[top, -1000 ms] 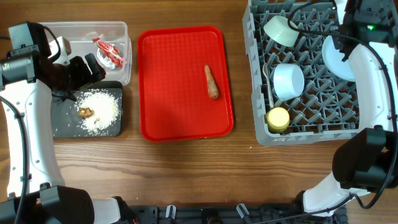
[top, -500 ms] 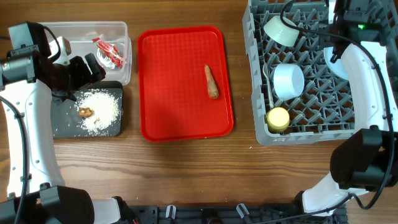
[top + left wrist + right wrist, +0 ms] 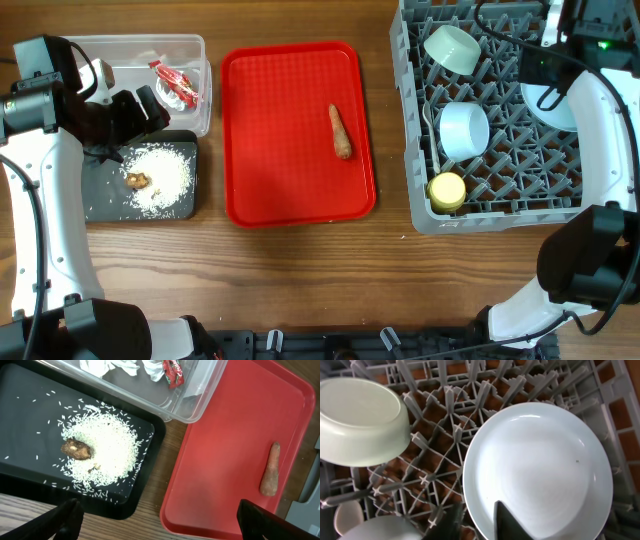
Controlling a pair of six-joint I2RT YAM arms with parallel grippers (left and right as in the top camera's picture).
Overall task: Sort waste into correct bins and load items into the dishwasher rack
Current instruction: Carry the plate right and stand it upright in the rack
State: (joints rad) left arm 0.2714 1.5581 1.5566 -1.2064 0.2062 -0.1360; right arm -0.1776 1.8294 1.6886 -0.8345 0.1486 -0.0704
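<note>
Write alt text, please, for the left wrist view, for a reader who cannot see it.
A carrot-like stick lies alone on a red tray, right of a black tray holding rice-like crumbs and a brown lump. Above, a clear tub holds a red wrapper and white scraps.

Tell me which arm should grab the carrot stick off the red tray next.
Left, probably. The left gripper, open, hangs beside the black tray, with the carrot stick in its wrist view; the right gripper straddles the rim of the plate in the rack.

Overhead faces straight down over the desk. Left wrist looks close on the black tray at 9 o'clock, right wrist closer on the rack at 2 o'clock.
</note>
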